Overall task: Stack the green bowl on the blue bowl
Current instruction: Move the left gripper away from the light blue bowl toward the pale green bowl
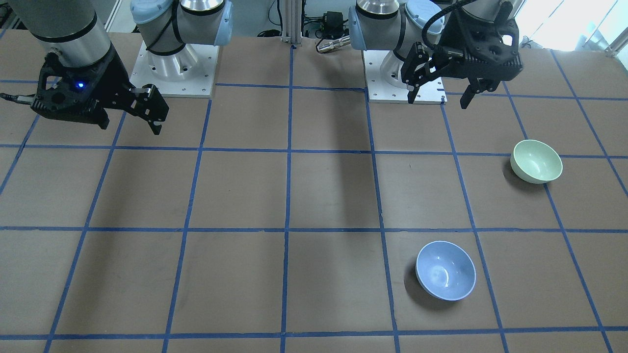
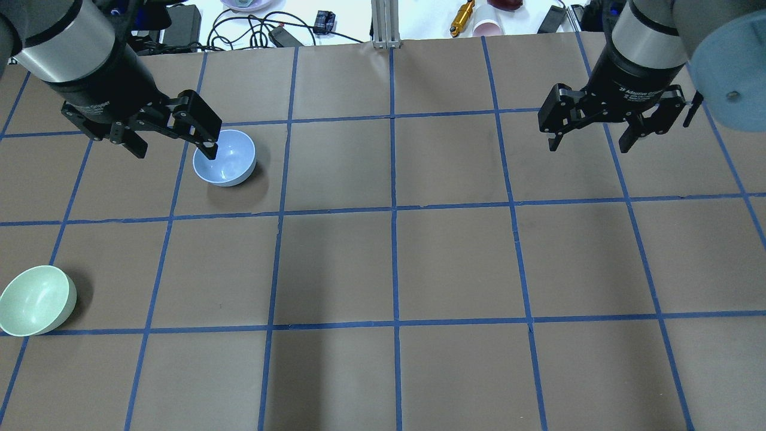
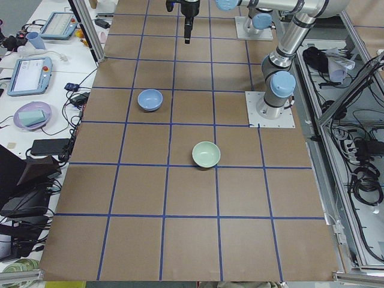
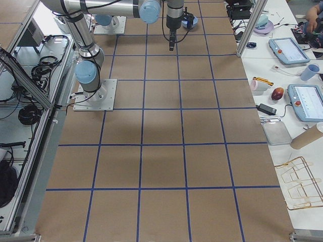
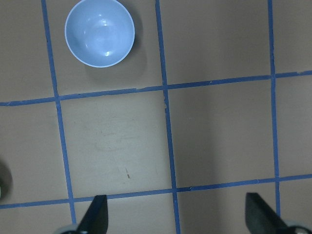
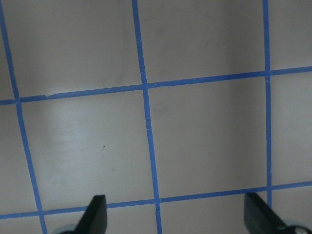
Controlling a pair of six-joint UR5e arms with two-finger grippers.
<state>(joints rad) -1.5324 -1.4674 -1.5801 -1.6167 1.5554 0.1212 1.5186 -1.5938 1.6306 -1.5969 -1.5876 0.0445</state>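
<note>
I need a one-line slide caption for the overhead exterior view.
Left gripper and right gripper, jaws open, above the table; green bowl and blue bowl apart, unstacked.

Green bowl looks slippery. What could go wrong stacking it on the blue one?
The green bowl is glossy and round, so the open left gripper may pinch only its rim, and it could slip or tip. The blue bowl looks similar in size; an off-centre drop might shove it or leave the stack crooked.
</note>
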